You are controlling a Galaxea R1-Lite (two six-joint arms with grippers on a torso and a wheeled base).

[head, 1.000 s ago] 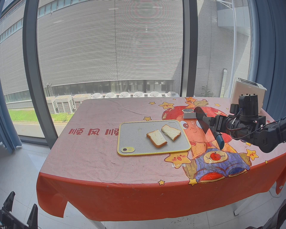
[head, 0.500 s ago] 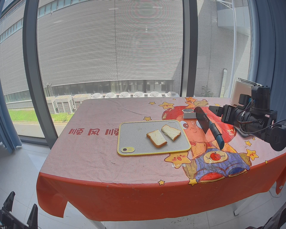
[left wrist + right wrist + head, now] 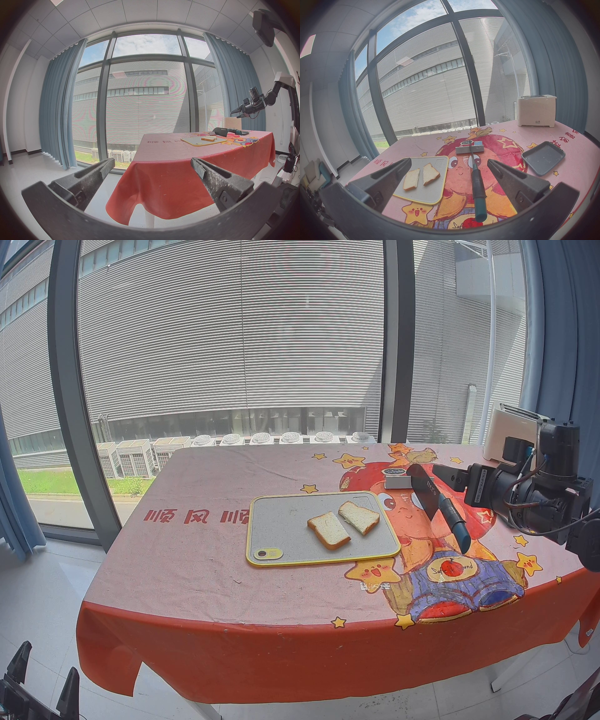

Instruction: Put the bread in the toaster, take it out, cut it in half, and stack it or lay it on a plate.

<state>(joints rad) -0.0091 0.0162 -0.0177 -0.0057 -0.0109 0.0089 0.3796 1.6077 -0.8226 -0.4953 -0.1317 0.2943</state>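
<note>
Brightly lit by daylight through the tall window (image 3: 237, 334), from beyond the table (image 3: 200, 565). Shaded on the hanging front of the tablecloth (image 3: 281, 659). Bowed at the edges, dark-cornered in both wrist views; rippled across the building (image 3: 147, 106) outside.

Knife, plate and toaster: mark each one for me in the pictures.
knife (image 3: 478, 193): right wrist view, on the middle of its handle.
plate (image 3: 543, 157): right wrist view, on its bare grey floor.
toaster (image 3: 536, 111): right wrist view, on its pale front wall.
</note>
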